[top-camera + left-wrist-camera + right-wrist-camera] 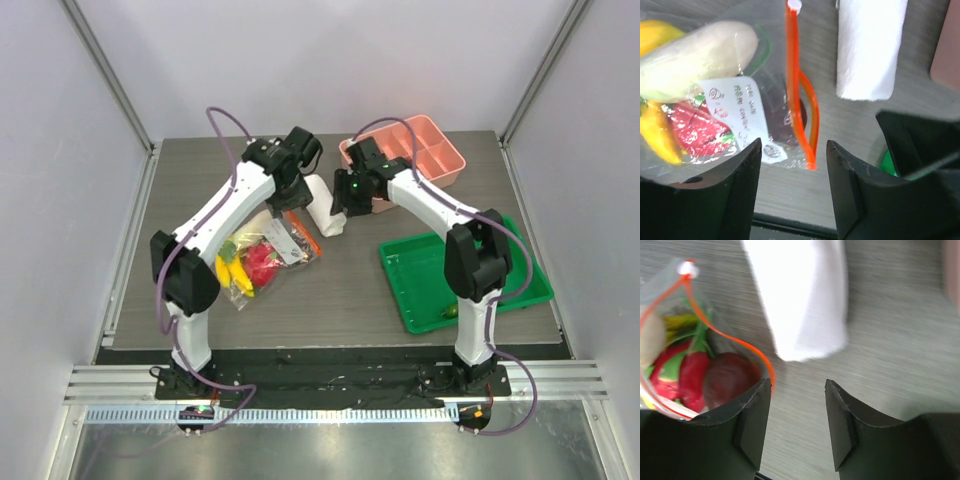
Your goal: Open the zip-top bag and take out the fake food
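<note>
Left gripper (794, 150) and right gripper (797, 390) both hover spread wide at the bag (285, 243), lying left of centre on the table (350, 290) with toy food (262, 265) inside, so each should pinch one lip of the gaping orange strip (792, 75) and pull gently apart.

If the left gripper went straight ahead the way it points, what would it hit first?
Likely the zip-top bag's orange zip strip, just ahead of the open left gripper; depth is unclear.
</note>
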Robot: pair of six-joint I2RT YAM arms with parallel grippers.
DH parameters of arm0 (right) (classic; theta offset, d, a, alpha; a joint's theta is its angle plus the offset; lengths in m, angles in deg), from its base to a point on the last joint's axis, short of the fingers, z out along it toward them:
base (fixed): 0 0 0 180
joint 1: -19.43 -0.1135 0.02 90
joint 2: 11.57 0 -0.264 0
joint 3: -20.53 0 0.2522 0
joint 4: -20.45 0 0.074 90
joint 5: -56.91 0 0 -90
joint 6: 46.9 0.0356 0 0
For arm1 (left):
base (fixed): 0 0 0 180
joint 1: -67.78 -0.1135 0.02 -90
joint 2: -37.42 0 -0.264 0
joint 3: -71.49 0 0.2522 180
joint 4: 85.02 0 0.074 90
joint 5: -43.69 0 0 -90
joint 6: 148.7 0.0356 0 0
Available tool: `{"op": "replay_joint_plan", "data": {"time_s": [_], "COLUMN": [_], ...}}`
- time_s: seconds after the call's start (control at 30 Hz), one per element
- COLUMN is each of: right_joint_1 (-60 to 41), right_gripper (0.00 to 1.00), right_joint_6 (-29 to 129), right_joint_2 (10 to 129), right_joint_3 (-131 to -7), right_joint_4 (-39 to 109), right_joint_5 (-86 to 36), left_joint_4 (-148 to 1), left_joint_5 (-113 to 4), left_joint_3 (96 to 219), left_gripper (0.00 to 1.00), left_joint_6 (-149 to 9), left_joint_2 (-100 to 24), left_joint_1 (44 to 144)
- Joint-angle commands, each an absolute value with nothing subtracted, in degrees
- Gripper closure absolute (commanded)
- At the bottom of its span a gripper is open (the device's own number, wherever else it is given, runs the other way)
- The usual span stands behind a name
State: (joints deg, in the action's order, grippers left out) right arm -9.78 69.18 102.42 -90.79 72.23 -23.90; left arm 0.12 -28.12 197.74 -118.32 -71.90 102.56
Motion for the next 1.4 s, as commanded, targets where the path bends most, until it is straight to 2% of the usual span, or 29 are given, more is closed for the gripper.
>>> {"op": "replay_joint_plan", "data": {"time_s": [0.0,0.13,0.17,0.2,0.27,0.47,0.83,1.0,1.37], "right_joint_1": [-6.76,-6.41,-6.32,-6.24,-6.32,-5.53,-5.36,-5.27,-5.27], "right_gripper": [0.46,0.46,0.46,0.46,0.45,0.44,0.44,0.43,0.44], "right_joint_6": [69.03,67.79,67.45,67.27,66.31,65.16,65.15,65.25,65.68], "right_joint_2": [93.47,88.81,87.93,86.53,84.94,82.39,80.01,79.66,79.84], "right_joint_3": [-86.58,-81.67,-81.04,-80.34,-78.23,-74.53,-71.20,-70.40,-70.23], "right_joint_4": [74.82,74.82,74.82,74.82,74.64,73.85,71.92,71.39,70.86], "right_joint_5": [-26.06,-26.24,-25.98,-26.06,-26.24,-25.98,-23.52,-23.25,-22.55], "left_joint_4": [11.16,12.50,13.29,14.77,18.73,21.28,23.93,23.84,23.75], "left_joint_5": [-20.30,-18.02,-17.14,-16.00,-14.42,-12.83,-3.35,-1.50,1.41], "left_joint_3": [206.70,212.59,213.48,214.88,218.48,219.64,215.52,209.11,206.81], "left_gripper": [0.42,0.39,0.29,0.28,0.28,0.39,0.33,0.33,0.31], "left_joint_6": [-123.38,-121.56,-121.11,-121.37,-121.37,-121.46,-123.66,-124.27,-121.29], "left_joint_2": [-77.35,-82.37,-84.55,-85.62,-87.81,-91.16,-88.53,-85.81,-87.20], "left_joint_1": [103.46,104.07,104.08,104.08,104.16,105.22,109.17,109.35,109.44]}}
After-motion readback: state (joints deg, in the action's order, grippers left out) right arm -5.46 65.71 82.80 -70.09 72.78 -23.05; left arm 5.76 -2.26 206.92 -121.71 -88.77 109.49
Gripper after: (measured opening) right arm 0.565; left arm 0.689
